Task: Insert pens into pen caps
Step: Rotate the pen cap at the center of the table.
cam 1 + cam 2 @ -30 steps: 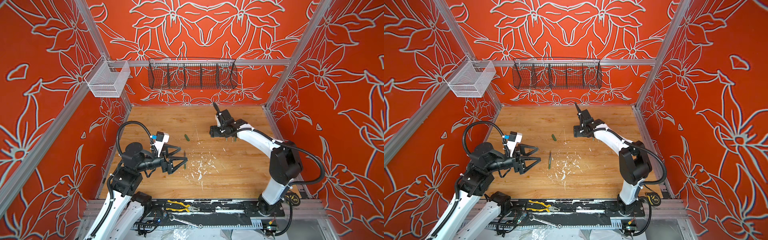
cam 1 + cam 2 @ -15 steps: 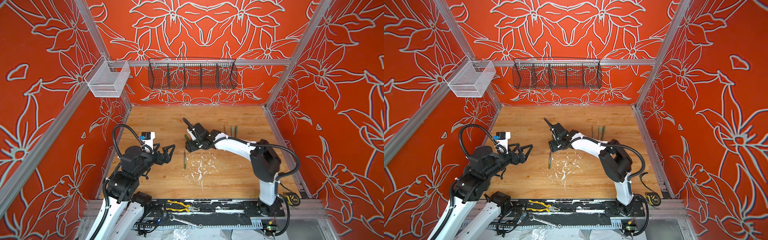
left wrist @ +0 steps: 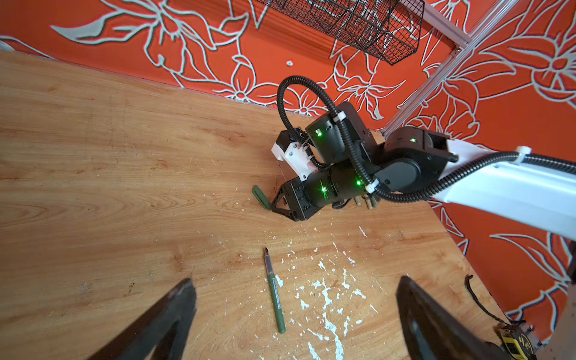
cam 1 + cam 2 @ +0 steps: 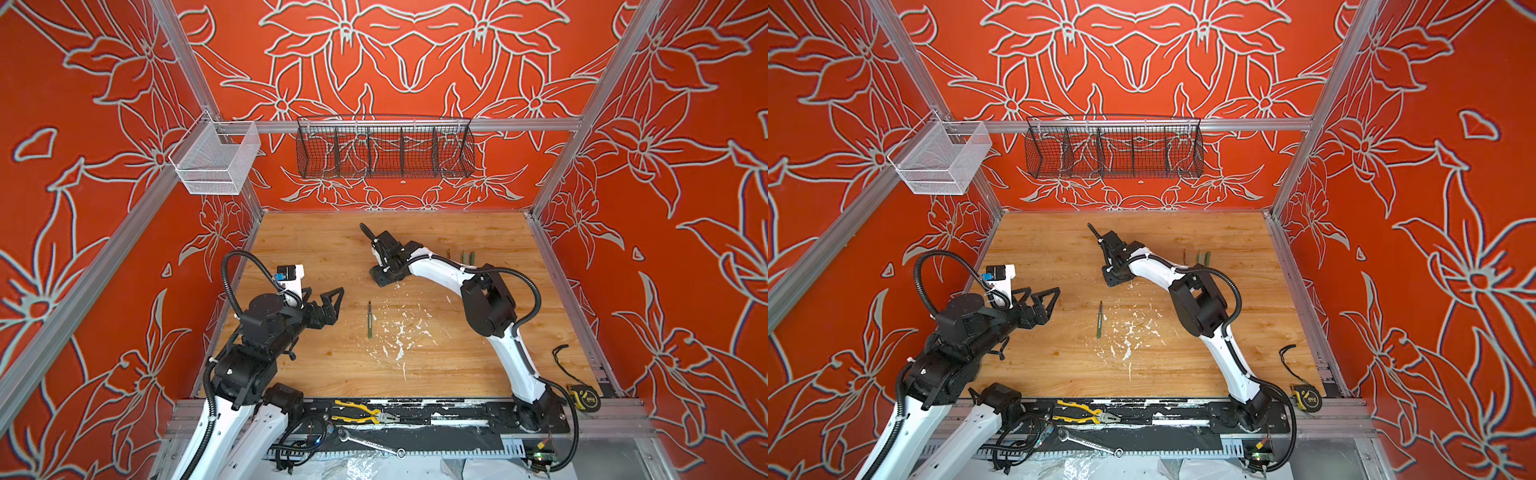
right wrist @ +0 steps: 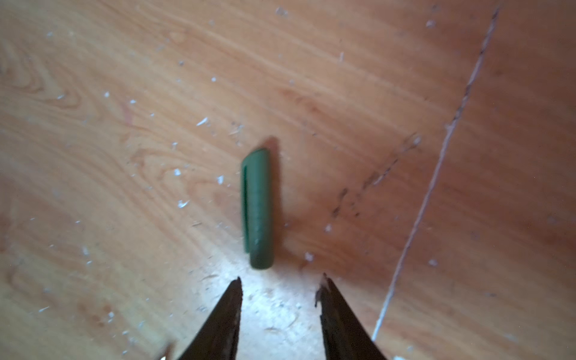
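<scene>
1. In both top views, a green pen [image 4: 369,320] [image 4: 1099,320] is seen lying flat near the middle of the table [image 4: 457,365] [image 4: 1183,365]. Its dark tip is turned to the back wall, and white flecks [image 4: 399,332] [image 4: 1127,332] are scattered just beside it.
2. In the same views, the left gripper [image 4: 326,296] [image 4: 1043,296] is held to the left of the pen, apart from it, with its jaws spread wide and nothing between them.
3. The right gripper [image 4: 379,279] [image 4: 1112,279] is lowered to the table behind the pen. Its jaws are hidden under the wrist there. A row of three pens [image 4: 462,257] [image 4: 1199,257] is seen beyond the right arm, near the back right; whether they are capped cannot be told.
4. In the left wrist view, the pen [image 3: 274,293] is framed between the widely parted fingers [image 3: 174,318] of the left gripper [image 3: 296,279] and is not touched. A green cap [image 3: 261,197] is seen flat on the wood, just beside the right gripper [image 3: 276,207].
5. In the right wrist view, which is blurred, the cap [image 5: 258,209] is shown lying just ahead of the right gripper [image 5: 280,277]. The jaws are partly parted, and nothing is pinched between them.
</scene>
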Controlling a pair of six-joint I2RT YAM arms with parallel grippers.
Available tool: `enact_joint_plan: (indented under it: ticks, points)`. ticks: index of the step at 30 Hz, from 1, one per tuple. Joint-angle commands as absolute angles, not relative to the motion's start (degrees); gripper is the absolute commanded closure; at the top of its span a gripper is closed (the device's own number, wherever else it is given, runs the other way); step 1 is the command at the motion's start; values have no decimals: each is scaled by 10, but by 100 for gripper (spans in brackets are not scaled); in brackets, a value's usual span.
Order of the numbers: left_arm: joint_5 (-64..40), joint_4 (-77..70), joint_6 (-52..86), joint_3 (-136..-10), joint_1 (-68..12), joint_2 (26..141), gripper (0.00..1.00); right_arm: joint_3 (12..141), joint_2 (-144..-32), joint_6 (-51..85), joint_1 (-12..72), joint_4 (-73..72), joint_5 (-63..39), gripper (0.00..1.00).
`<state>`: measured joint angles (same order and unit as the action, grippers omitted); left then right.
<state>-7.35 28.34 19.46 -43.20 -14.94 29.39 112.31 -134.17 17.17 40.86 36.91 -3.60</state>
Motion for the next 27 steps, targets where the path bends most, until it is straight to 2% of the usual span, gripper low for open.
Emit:
enact_joint_plan:
  ticks: [1, 9, 19, 27]
  points:
    - [-70, 278, 197, -439, -146, 291, 3, 1157, -1367, 149, 404, 404, -54, 60]
    - [-70, 276, 197, -437, -146, 290, 3, 1163, -1375, 134, 403, 397, -88, 61]
    - [-74, 271, 197, -435, -146, 292, 3, 1157, -1354, 147, 405, 386, -99, 56]
    - [-75, 269, 196, -435, -146, 292, 3, 1163, -1357, 165, 408, 385, -103, 56]
